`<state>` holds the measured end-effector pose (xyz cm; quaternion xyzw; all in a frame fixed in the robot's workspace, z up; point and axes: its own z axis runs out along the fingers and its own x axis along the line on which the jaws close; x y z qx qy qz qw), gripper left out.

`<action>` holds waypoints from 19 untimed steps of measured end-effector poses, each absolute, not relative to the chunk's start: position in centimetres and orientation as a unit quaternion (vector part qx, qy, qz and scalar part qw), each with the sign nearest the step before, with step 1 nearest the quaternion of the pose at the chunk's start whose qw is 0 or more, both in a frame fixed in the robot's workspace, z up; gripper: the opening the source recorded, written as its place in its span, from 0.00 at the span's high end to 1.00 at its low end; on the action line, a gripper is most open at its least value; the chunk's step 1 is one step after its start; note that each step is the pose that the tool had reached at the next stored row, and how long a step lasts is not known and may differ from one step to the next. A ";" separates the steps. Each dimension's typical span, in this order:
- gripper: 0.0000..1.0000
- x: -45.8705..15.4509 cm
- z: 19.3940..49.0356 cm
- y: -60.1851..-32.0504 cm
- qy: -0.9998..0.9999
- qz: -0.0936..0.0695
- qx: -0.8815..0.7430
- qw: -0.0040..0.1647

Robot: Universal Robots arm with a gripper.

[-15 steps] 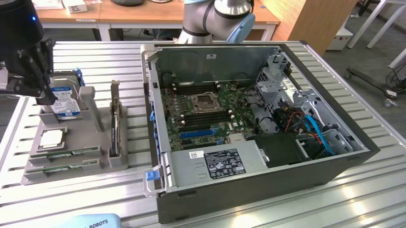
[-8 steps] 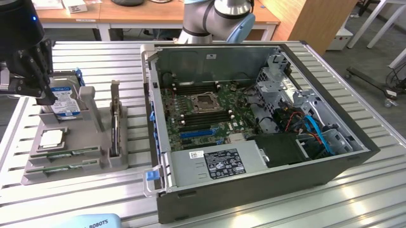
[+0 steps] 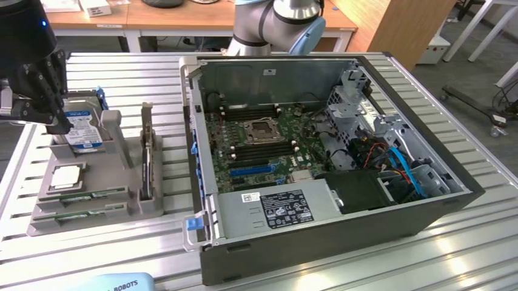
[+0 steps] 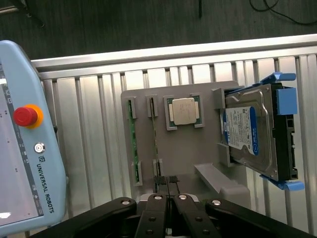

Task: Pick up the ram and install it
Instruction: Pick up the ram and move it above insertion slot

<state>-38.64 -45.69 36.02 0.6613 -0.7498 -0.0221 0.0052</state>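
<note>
The task is at its start: nothing has been picked up and nothing installed. The gripper point(image 3: 58, 124) hangs at the upper left of the exterior view, above the far end of the grey parts tray point(image 3: 121, 185). In the wrist view its fingertips point(image 4: 159, 180) sit pressed together with nothing between them, so the gripper point(image 4: 166, 181) is closed and empty.

The ram point(image 3: 85, 196) lies in its slot in the tray, at the lower left of the exterior view, and is not touched. In the wrist view the closed fingertips line up roughly with the end of this ram point(image 4: 154, 141), but there is clear height between them. Grasping, lifting, carrying and seating all appear to be left.

The tray holds several parts:
- A second ram stick point(image 3: 77, 212) lies parallel to the ram, in the slot just beside it.
- The square silver processor point(image 3: 67, 176) sits in its own pocket, just beside the ram.
- A hard drive point(image 3: 81, 130) in a blue carrier stands on edge at the far end.
- A dark expansion card point(image 3: 147, 157) stands upright along the edge nearest the case.

The open computer case point(image 3: 421, 224) fills the centre and the exterior view's right. It holds:
- the green motherboard point(image 3: 275, 151);
- the bare CPU socket point(image 3: 261, 130), with long dark memory slots on either side; whether any slot is filled cannot be told;
- the labelled power supply point(image 3: 275, 209);
- drive cages with blue cables.
</note>
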 end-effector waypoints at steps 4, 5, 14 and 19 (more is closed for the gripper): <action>0.89 -38.6 36.0 -45.7 -0.750 -0.022 0.661 0.005; 0.89 -38.6 36.0 -45.7 -0.750 -0.022 0.661 0.005; 0.70 -38.6 36.0 -45.7 -0.744 -0.022 0.668 0.005; 0.70 -38.6 36.0 -45.7 -0.735 -0.022 0.678 0.006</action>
